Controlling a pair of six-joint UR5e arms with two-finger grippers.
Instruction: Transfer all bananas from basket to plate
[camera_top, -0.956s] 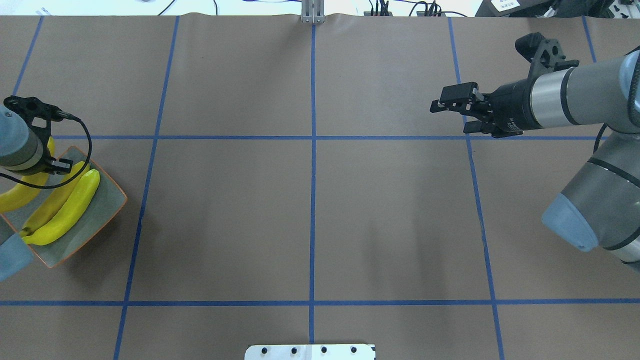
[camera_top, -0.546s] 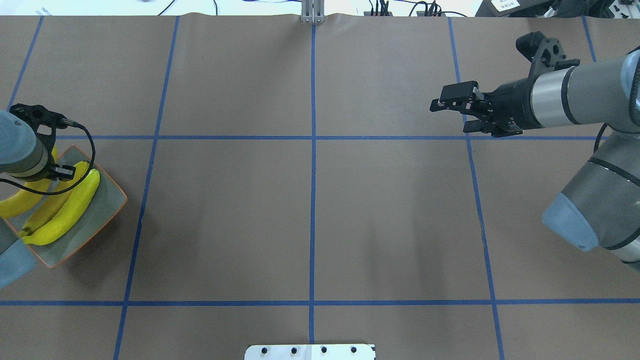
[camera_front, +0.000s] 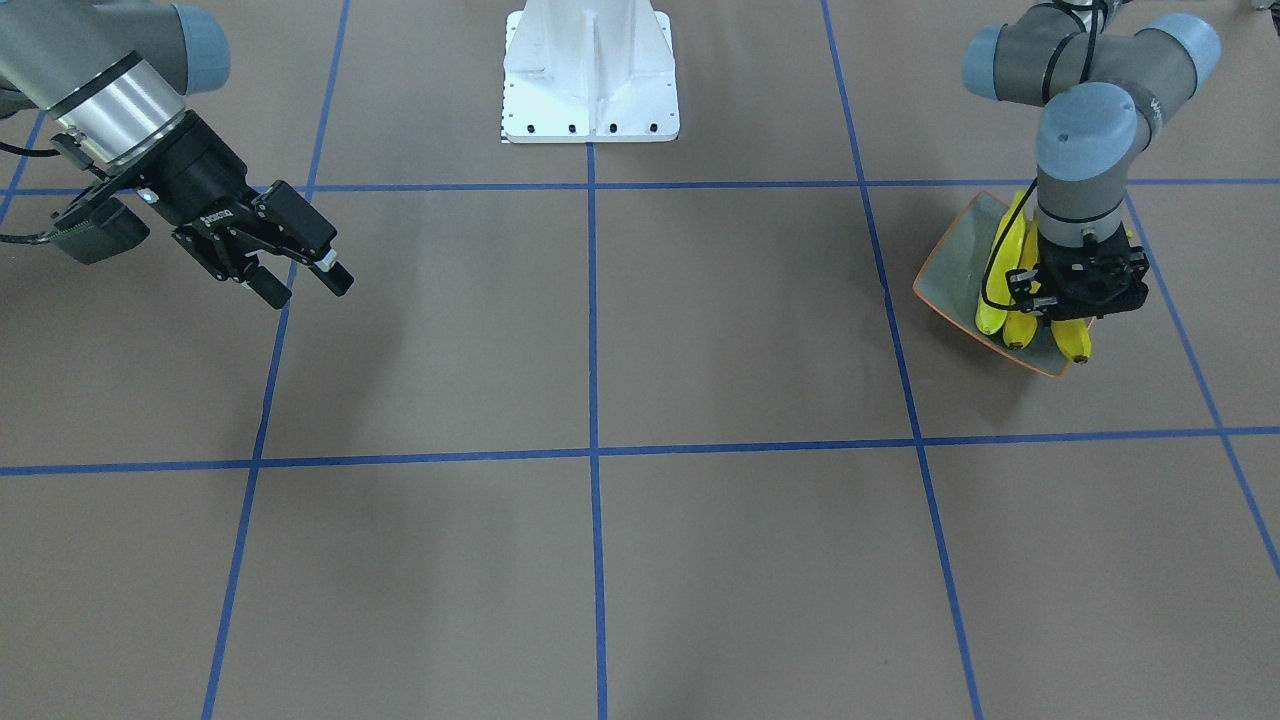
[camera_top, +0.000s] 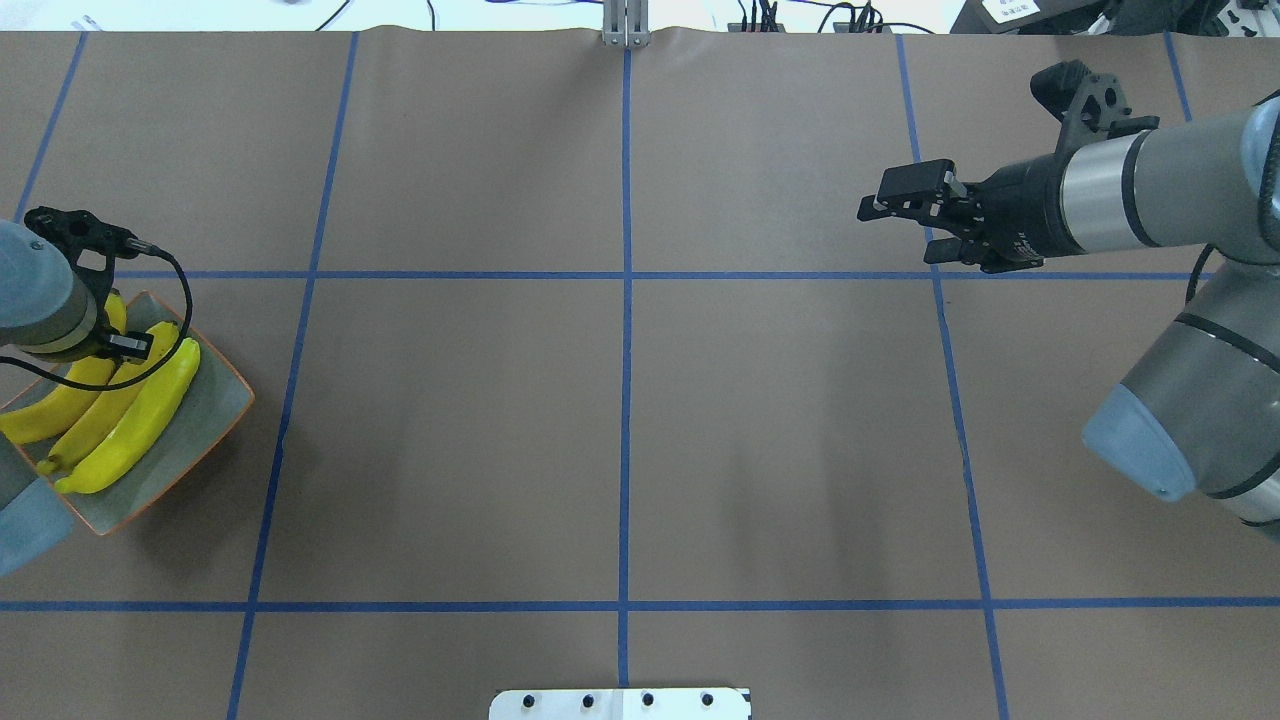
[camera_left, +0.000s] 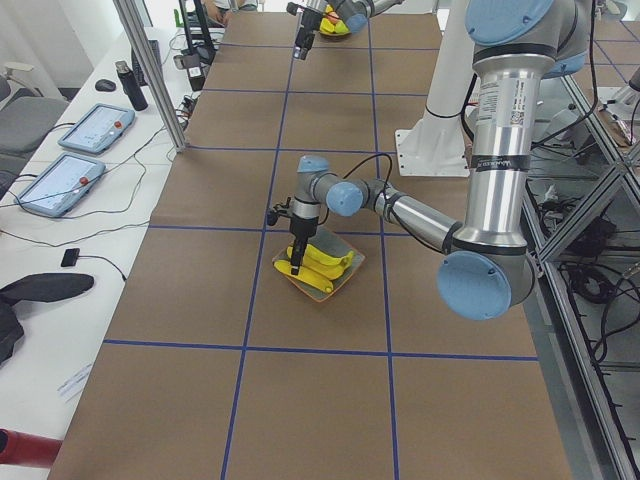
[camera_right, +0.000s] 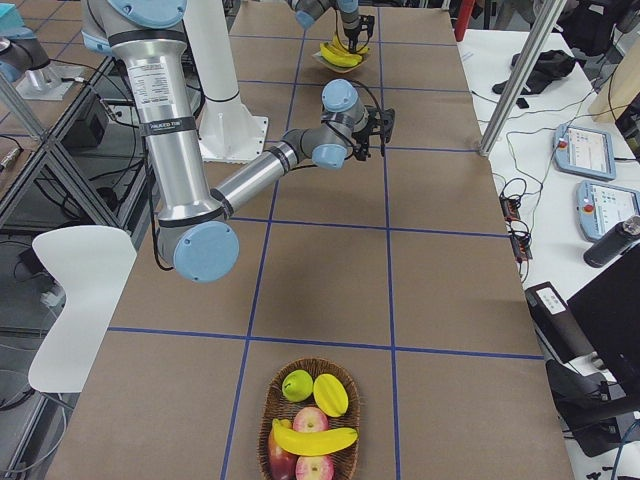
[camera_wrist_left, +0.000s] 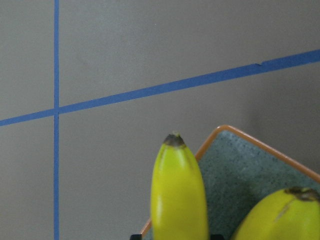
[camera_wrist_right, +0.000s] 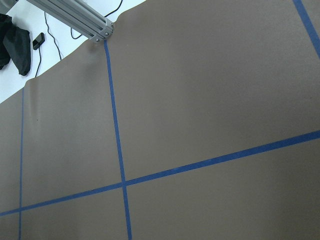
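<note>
- Three bananas (camera_top: 130, 420) are seen side by side within the outline of the plate (camera_top: 215, 400). In the overhead view their length runs from 1 o'clock to 7 o'clock.
- The plate is located at the 9 o'clock edge of the table (camera_top: 620, 430) in that view. It is turned so that one corner points to 3 o'clock.
- The banana between the left gripper's fingers is the one on the 9 o'clock side of the row. It is being let go near its far end by the left gripper (camera_left: 296, 262), with one finger on each side.
- In the left wrist view, its dark tip is seen projecting past the plate's orange-brown rim. Whether it rests fully on the plate cannot be told.
- The left gripper is pointed down at a slant over the plate's 11 o'clock part.
- One further banana (camera_right: 315, 440) is contained in the wicker basket (camera_right: 262, 420), laid across red apples (camera_right: 310, 418). The basket is placed at the table end on the robot's right.
- The right gripper (camera_front: 308, 290) is held above bare table at 2 o'clock in the overhead view. Its jaws are spread, and nothing is held between them.
</note>
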